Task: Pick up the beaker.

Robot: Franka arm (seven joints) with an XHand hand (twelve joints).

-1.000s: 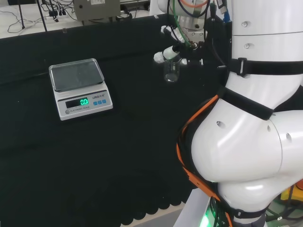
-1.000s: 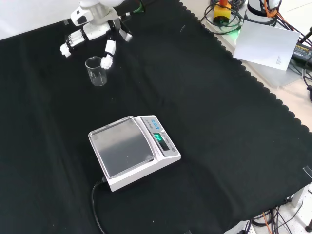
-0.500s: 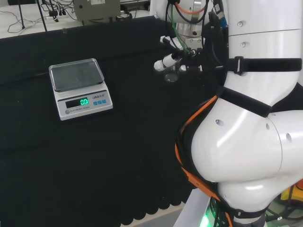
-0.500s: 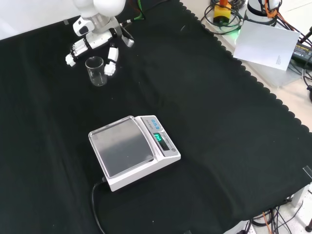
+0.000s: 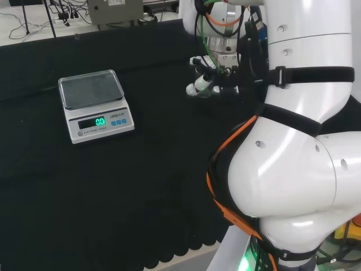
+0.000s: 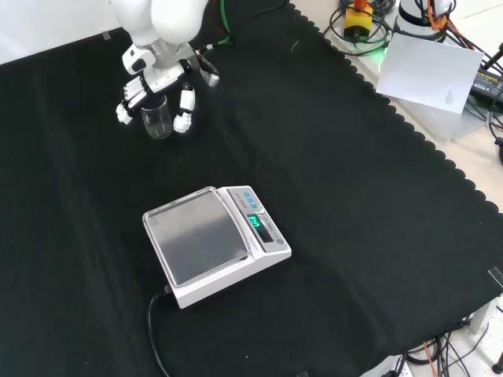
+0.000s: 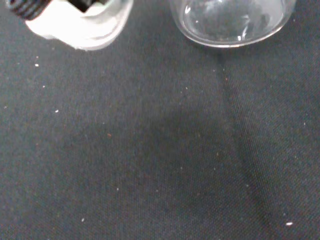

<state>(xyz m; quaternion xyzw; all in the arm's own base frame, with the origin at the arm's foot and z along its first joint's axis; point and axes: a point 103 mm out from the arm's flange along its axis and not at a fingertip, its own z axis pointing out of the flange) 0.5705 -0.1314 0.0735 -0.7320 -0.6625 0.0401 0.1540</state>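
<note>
Lowered over the last second, the hand (image 5: 204, 82) is seen in the head view at the far side of the black cloth (image 5: 113, 186), just left of the arm's white links (image 5: 293, 169), with a white finger reaching out leftward. The beaker is hard to make out there, so contact cannot be judged from this view. The scale (image 5: 96, 105) stands well apart to the left, untouched.

In the front view the change is plainer — the hand (image 6: 157, 75), which was held above and behind the beaker (image 6: 156, 118) a second ago, has been brought down so that fingers (image 6: 126, 102) are set on one side of the glass and a finger or thumb on the other. The beaker is bracketed but has not been moved; whether the fingers are touching the wall cannot be told. The hand is judged to be spread around the glass, not yet closed on it. Closing and lifting are what remains.

The beaker stands upright on the cloth, long axis vertical, mouth pointing up.

In the wrist view the beaker's round base (image 7: 230, 22) is seen resting flat on the cloth, a white fingertip (image 7: 75, 25) just beside it — apart, by the look of it.
</note>
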